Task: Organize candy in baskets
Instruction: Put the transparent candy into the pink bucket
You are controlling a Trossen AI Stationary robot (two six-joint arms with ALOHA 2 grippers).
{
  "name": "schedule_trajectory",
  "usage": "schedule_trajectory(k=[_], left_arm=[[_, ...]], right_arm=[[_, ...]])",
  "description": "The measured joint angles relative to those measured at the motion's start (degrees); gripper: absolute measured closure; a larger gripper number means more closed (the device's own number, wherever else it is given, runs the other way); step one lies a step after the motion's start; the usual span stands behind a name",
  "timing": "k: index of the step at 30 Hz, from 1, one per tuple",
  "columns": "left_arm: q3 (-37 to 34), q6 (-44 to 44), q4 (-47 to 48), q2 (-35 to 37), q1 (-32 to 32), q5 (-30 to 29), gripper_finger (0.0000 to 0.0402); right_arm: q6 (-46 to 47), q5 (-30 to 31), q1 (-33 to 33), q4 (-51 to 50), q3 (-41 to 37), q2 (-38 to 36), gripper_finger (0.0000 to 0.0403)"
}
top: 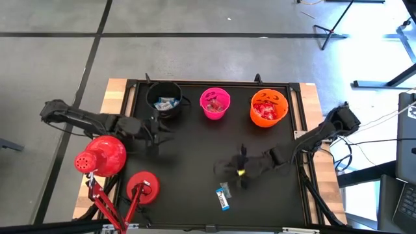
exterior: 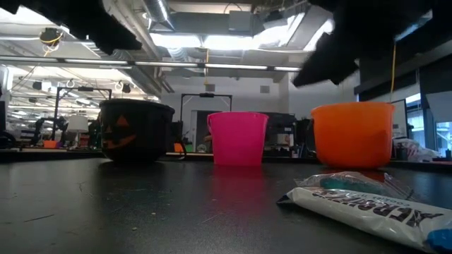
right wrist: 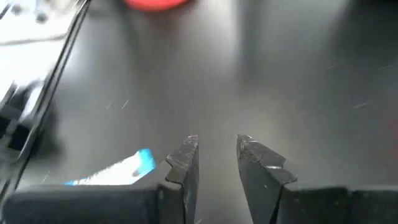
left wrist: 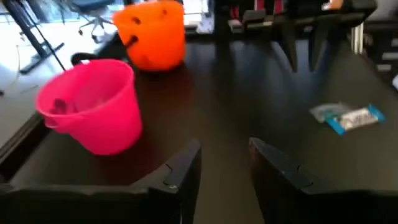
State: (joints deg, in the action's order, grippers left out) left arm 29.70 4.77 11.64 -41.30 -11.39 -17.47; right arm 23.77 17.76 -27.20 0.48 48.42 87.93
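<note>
Last candies: one blue-and-white wrapped sweet (top: 223, 197) and a clear-wrapped one beside it lie flat on the black bench (top: 188, 182), near its front edge.
Right gripper (right wrist: 217, 154): just beside the sweets; jaws part open, empty.
Left gripper (left wrist: 224, 155): near the black cauldron bucket (top: 164, 99); jaws part open, empty.
Buckets: black, pink plastic bucket (top: 215, 103) and orange pumpkin bucket (top: 268, 108) stand in a row at the back, each holding sweets.
Your move: centre the right jaws across the blue-and-white wrapper's narrow width, lower until they touch the bench, then close.

Around my table (top: 195, 195) I see grey floor (top: 195, 16) with dark seams; stand legs (top: 338, 26) upper right; bright ceiling lights (exterior: 233, 42) overhead.
</note>
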Motion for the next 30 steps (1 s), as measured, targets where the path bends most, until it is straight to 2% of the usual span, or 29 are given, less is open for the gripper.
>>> schedule_trajectory(k=[7, 10, 15, 19, 22, 26, 30], left_arm=[[-0.32, -1.28, -11.87, -9.09, -5.35, -2.47, 0.0278], [-0.32, -3.70, -18.33, -12.74, -7.69, -2.63, 0.0278], [-0.32, -5.53, -25.29, -18.10, -9.57, -4.22, 0.0278], [-0.32, -4.03, -26.41, -21.23, -9.74, -4.29, 0.0278], [-0.32, -1.99, -26.51, -23.34, -9.78, -4.45, 0.0278], [-0.32, -0.46, -27.95, -26.24, -9.78, -5.39, 0.0278], [-0.32, -0.31, -29.61, -28.82, -9.78, -5.91, 0.0278]], right_arm=[[1.14, -5.26, -4.53, 0.05, 0.00, 7.52, 0.0296], [2.86, -8.08, -5.24, 2.36, 0.00, 9.57, 0.0282], [4.42, -9.86, -5.04, 6.86, 0.00, 11.89, 0.0209], [4.44, -9.84, -5.03, 7.82, 0.00, 13.42, 0.0144], [4.46, -9.64, -5.06, 8.79, 0.00, 14.83, 0.0114], [4.30, -9.67, -5.07, 10.81, 0.02, 17.22, 0.0107], [4.32, -7.89, -5.09, 10.83, 0.21, 18.75, 0.0137]])
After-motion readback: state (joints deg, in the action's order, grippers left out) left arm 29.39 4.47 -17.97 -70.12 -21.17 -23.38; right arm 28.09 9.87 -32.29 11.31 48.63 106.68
